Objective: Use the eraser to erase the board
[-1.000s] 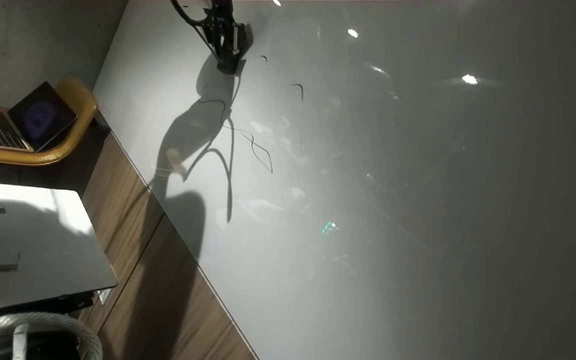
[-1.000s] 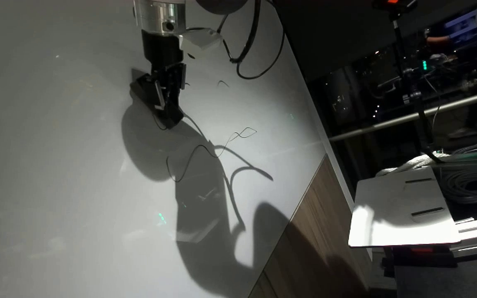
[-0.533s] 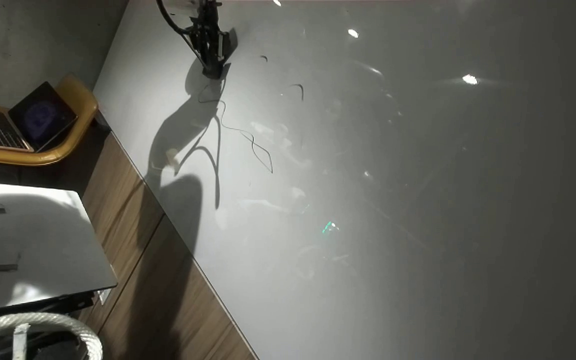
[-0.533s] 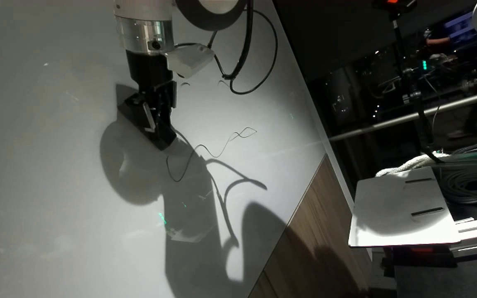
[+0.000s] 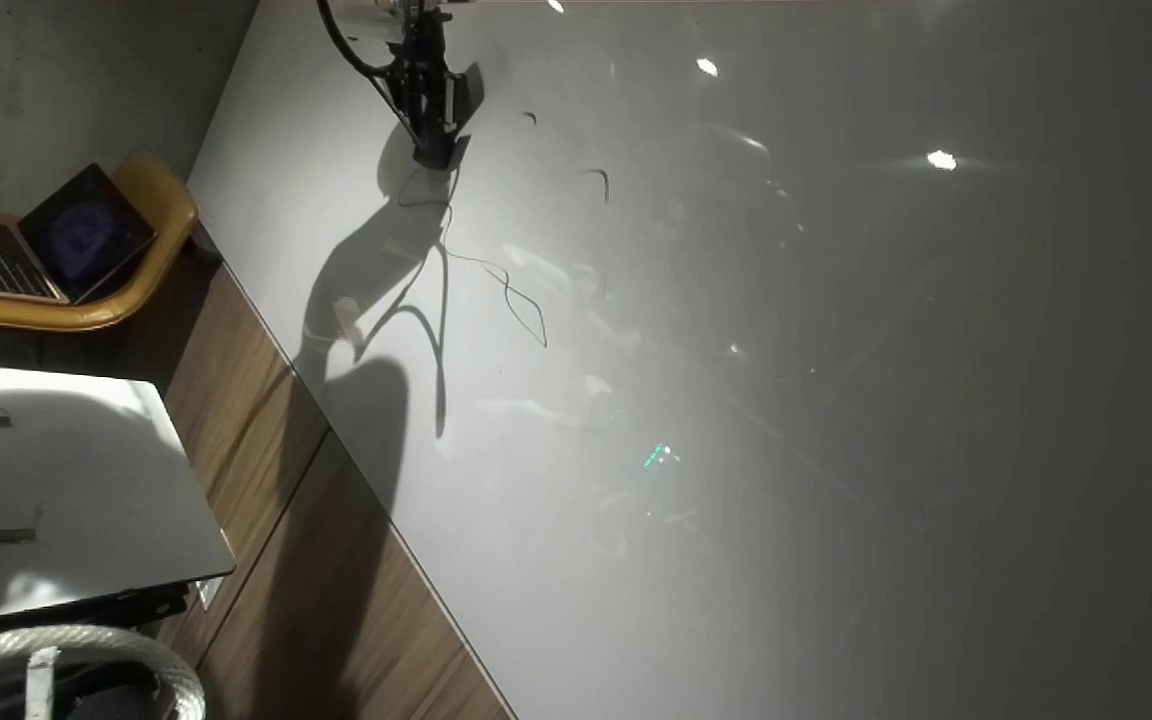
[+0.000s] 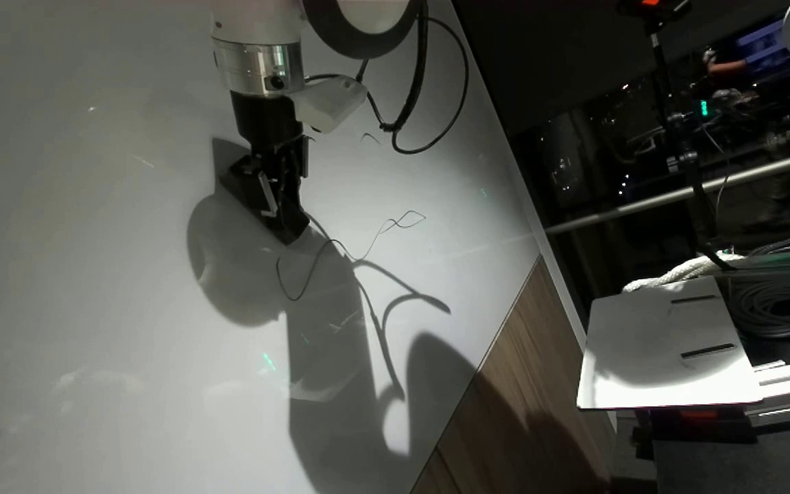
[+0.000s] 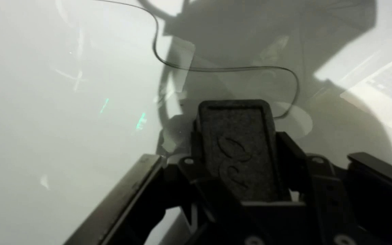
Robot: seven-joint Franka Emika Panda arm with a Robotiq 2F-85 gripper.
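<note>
The board (image 5: 836, 380) is a very large glossy white-grey surface in both exterior views (image 6: 114, 329). A thin black squiggle (image 5: 477, 260) runs across it and also shows in the wrist view (image 7: 223, 70). Short dark curved marks (image 5: 604, 182) sit near it. My gripper (image 6: 268, 189) is at the upper part of the board, shut on the eraser (image 7: 238, 136), a dark grey block lengthwise between the fingers. The eraser's lower end (image 6: 290, 230) lies just above the squiggle's near end in an exterior view. I cannot tell whether the eraser touches the board.
Wood panels (image 5: 336, 560) border the board's lower edge. A white tabletop (image 5: 66, 500) and a yellow chair (image 5: 161, 200) with an open laptop (image 5: 86, 235) stand beside it. A black cable (image 6: 412, 89) loops off my arm. My arm's shadow covers part of the board.
The gripper with the eraser has moved down the board toward the squiggle, first sideways, then slightly back. The squiggle and short marks look the same.
</note>
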